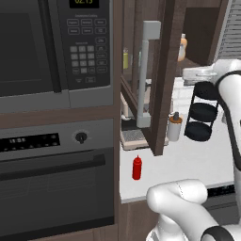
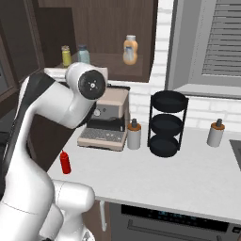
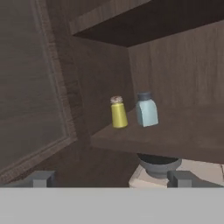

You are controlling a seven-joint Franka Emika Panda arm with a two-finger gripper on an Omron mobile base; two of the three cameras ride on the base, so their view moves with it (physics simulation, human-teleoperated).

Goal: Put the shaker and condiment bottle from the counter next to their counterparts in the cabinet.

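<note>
Fingertips of the gripper [image 3: 109,178] are showing low in the hand view, standing wide apart with nothing between them, so the hand is released and empty. Beyond them the shaker [image 3: 146,109] is already standing upright on the cabinet [image 3: 175,131] shelf, just beside a yellow shaker [image 3: 118,113], apart from it.

What is remaining, judging by the layout, is the bottle [image 1: 137,168]. It is standing upright on the counter [image 1: 188,164] near the front edge, in front of the coffee machine [image 2: 106,124] and below the open door [image 1: 162,70]. An amber bottle [image 2: 130,50], its likely counterpart, is sitting on the shelf to the right.

So the bottle is lying well below and behind where the hand is pointing; the arm would probably need to be pulling back out of the cabinet and dropping down, meeting the bottle's vertical axis from the side.
</note>
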